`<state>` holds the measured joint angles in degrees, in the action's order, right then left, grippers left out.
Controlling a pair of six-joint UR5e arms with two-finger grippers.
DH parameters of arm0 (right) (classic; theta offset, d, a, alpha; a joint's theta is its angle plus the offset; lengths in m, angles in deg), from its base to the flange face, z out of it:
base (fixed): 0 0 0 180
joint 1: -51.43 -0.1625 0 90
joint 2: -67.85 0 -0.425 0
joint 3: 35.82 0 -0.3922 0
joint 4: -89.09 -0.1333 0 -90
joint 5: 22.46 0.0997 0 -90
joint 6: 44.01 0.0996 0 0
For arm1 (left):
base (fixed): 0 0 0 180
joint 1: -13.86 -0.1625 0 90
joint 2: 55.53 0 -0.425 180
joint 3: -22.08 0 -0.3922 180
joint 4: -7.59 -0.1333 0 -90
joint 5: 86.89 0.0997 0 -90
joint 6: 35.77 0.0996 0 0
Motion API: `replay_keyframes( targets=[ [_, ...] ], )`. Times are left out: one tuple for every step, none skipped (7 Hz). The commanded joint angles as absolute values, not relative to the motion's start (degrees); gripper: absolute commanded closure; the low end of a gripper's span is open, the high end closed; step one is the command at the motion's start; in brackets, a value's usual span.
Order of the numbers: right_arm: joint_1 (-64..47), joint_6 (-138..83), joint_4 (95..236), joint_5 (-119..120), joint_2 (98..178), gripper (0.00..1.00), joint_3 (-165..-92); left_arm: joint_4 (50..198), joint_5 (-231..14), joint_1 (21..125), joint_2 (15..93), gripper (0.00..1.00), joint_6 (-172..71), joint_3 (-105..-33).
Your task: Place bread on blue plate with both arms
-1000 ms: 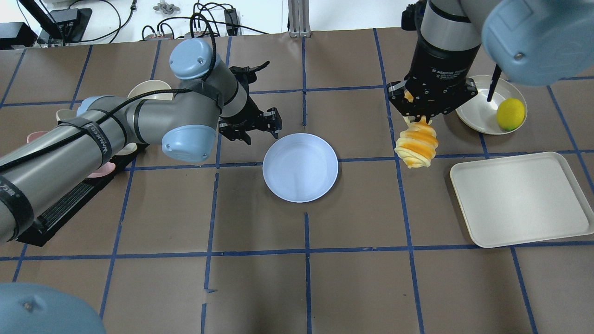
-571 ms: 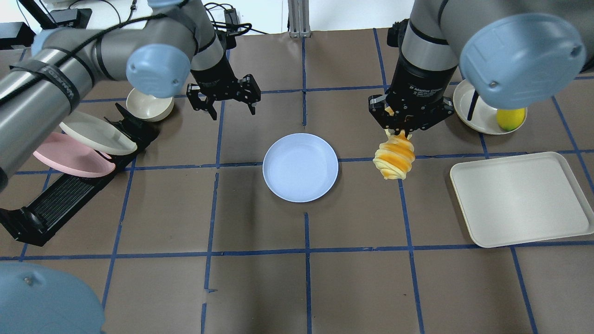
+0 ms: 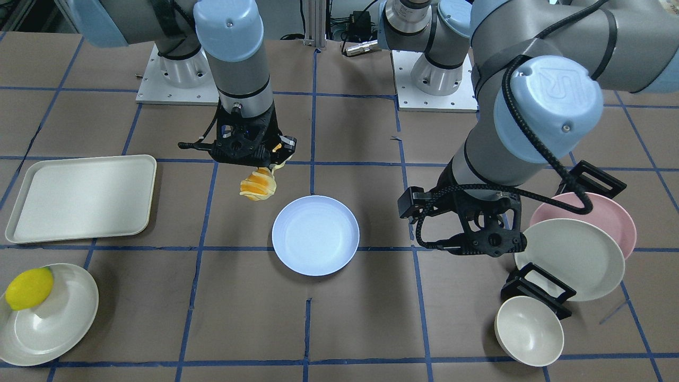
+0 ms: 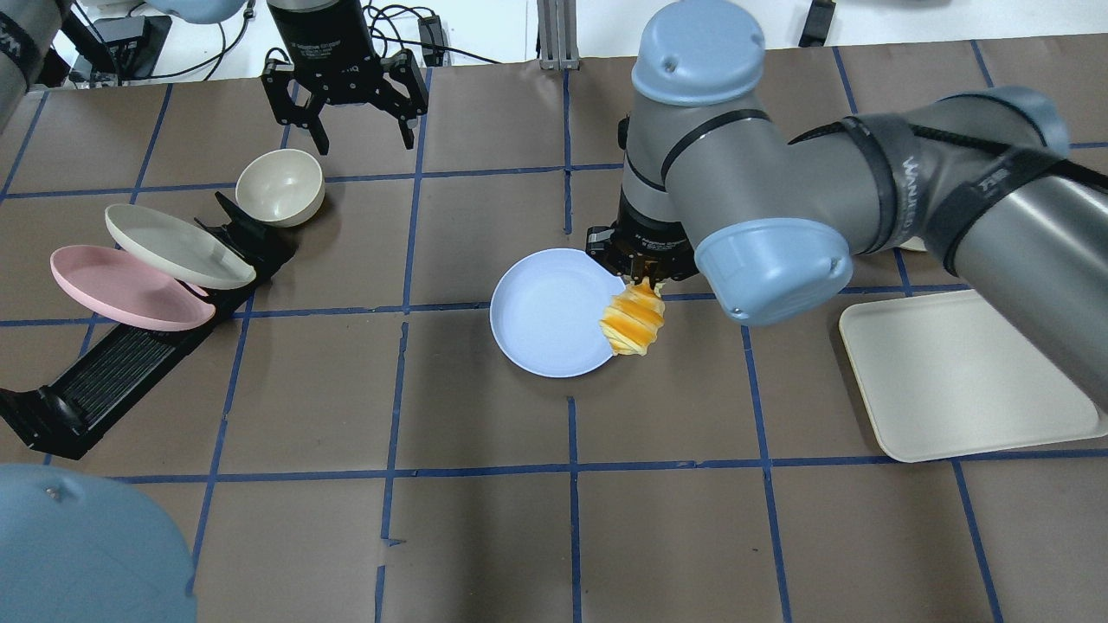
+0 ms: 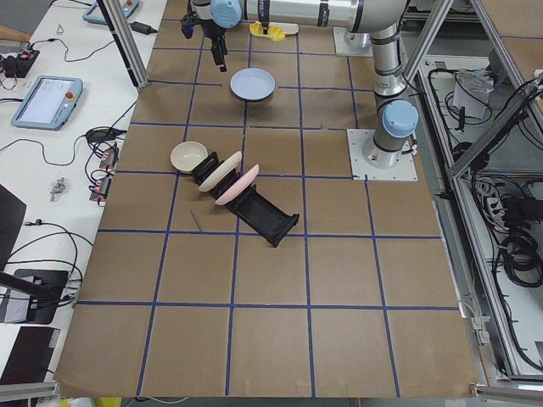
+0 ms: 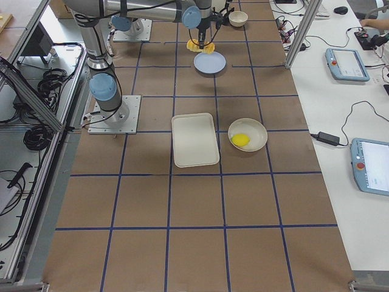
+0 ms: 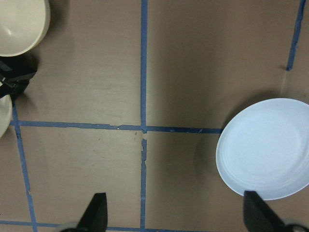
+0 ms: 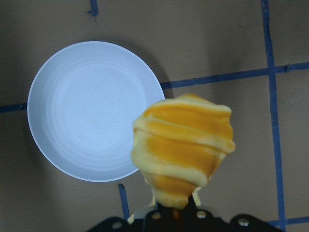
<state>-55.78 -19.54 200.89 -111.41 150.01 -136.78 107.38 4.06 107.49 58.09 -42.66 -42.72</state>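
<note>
The right tool [image 4: 642, 281] is clamped on the bread [image 4: 634, 322], which hangs beneath it at the rim of the blue plate [image 4: 537, 311], while the left tool [image 4: 363, 140] stands apart, well away.

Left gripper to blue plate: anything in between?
No objects. Overhead view shows only bare table and a blue tape line between the open left gripper and the blue plate.
</note>
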Motion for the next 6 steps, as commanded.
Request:
replay_keyframes(
  targets=[
    [-57.46,-20.53,209.64,-112.71,145.13,0.97,-137.61,107.79,4.25,107.73,57.50,0.00,-42.63,-41.55],
    [-59.47,-23.32,210.81,-115.60,142.93,0.97,-137.08,107.96,4.68,107.90,57.41,0.00,-42.63,-41.55],
    [-61.67,-25.27,212.04,-116.49,140.99,0.97,-135.77,108.05,4.86,107.82,57.41,0.00,-42.54,-41.55],
    [-63.95,-30.86,212.40,-116.50,137.84,0.97,-132.62,107.97,4.86,107.82,57.49,0.00,-42.54,-41.46],
    [-65.80,-31.09,212.23,-116.24,134.68,0.97,-129.37,107.97,4.78,107.82,57.41,0.00,-42.54,-41.46],
    [-66.52,-32.31,212.31,-116.41,132.56,0.97,-128.64,107.79,4.69,107.90,57.32,0.00,-42.63,-41.46]
  ],
)
